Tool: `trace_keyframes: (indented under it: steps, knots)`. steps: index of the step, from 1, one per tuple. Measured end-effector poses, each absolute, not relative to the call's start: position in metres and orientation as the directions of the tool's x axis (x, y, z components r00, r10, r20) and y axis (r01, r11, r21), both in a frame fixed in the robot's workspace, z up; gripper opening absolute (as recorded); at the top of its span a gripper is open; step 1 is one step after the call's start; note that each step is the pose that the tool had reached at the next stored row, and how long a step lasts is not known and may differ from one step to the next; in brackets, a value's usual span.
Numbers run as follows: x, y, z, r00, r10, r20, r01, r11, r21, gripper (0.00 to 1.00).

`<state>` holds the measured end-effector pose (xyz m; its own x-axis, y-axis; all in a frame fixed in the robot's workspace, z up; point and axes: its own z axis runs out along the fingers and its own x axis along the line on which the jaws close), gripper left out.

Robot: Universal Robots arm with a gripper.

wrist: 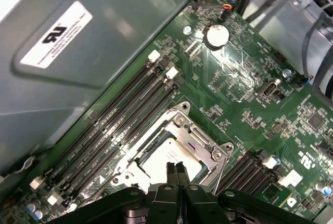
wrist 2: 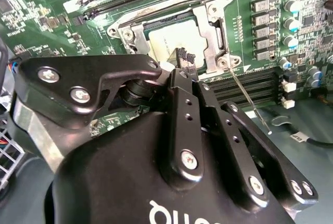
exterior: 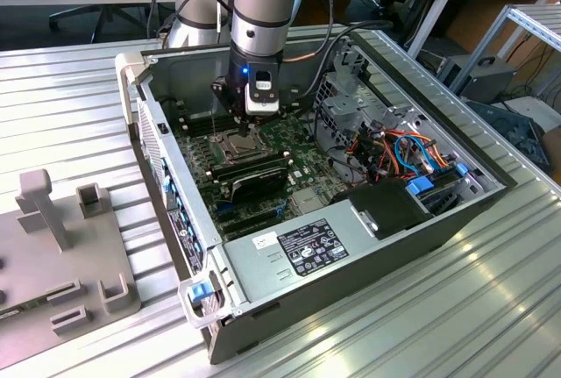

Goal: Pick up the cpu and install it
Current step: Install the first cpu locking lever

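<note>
In the first wrist view my end effector has its fingertips pinched together on nothing, hovering just over the cpu. The cpu lies flat inside the socket frame, upper centre of the computer case in the exterior view. I judge seating needs a straight, gentle touch, clear of the latch lever.

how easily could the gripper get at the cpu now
Probably easily: the gripper hangs right above the cpu, its grey top bare inside the socket frame. Nothing stands between them, though the frame hugs its edges.
</note>
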<state>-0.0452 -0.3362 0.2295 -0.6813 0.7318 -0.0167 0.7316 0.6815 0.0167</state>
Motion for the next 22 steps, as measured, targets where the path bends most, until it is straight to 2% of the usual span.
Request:
trace_keyframes:
  steps: [22]
  knots:
    - [-0.0452, -0.3362, 0.2295, -0.69, 0.723, -0.017, 0.723, 0.69, 0.017, 0.11]
